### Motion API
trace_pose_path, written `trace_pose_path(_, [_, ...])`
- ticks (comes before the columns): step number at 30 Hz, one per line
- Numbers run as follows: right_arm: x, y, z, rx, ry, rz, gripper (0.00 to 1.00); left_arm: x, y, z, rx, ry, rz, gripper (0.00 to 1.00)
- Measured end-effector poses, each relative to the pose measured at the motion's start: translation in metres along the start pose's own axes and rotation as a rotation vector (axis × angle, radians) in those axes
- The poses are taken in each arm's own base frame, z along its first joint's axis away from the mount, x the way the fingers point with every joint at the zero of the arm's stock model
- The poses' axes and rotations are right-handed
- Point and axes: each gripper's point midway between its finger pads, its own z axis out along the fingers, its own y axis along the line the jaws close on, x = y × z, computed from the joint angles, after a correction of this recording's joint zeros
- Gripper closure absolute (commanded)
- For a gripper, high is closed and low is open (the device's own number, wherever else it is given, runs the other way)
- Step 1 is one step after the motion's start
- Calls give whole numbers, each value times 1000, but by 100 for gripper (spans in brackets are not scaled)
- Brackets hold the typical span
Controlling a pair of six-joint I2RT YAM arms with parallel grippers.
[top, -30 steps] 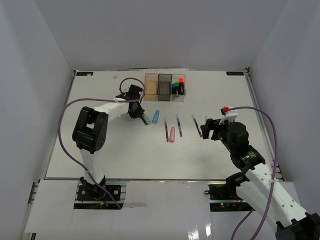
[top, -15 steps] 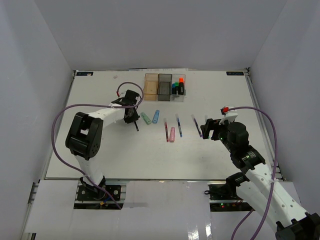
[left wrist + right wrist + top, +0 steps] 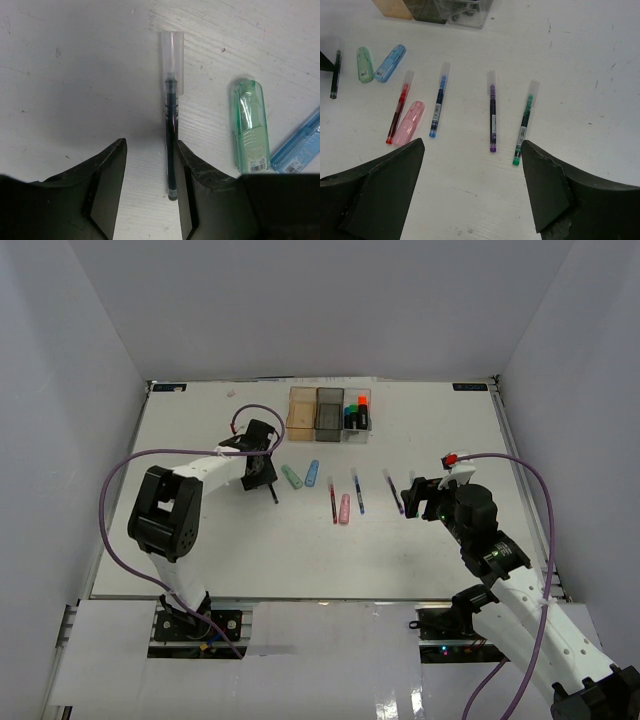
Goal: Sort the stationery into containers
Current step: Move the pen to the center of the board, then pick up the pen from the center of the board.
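My left gripper (image 3: 263, 474) (image 3: 150, 152) is open and low over the table. A dark pen with a clear cap (image 3: 171, 135) (image 3: 272, 490) lies between its jaws, right against the right finger (image 3: 186, 165). A mint highlighter (image 3: 250, 127) (image 3: 291, 477) and a blue highlighter (image 3: 300, 145) (image 3: 312, 472) lie just to its right. My right gripper (image 3: 414, 497) (image 3: 472, 150) is open and empty, above a purple pen (image 3: 492, 116) and a green pen (image 3: 524, 125). A red pen (image 3: 398, 113), a pink highlighter (image 3: 409, 123) and a blue pen (image 3: 438, 107) lie further left.
Amber (image 3: 302, 409), smoky grey (image 3: 329, 409) and clear (image 3: 357, 417) bins stand in a row at the back; the clear one holds black highlighters with bright caps. White walls enclose the table on three sides. The left arm's purple cable (image 3: 125, 490) loops out to the left.
My left gripper has moved left from over the mint highlighter, which now lies free on the table, and has settled around the dark pen. The right arm has not moved.
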Motion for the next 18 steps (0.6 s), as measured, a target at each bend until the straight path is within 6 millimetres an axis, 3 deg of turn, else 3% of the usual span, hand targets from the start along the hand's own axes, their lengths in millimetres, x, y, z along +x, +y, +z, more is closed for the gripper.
trace_pose_path(12, [1, 0, 0, 0, 2, 0, 16, -16, -10, -19, 56, -49, -40, 42])
trace_pose_path(18, [1, 0, 0, 0, 2, 0, 16, -12, -15, -18, 75, -28, -73, 46])
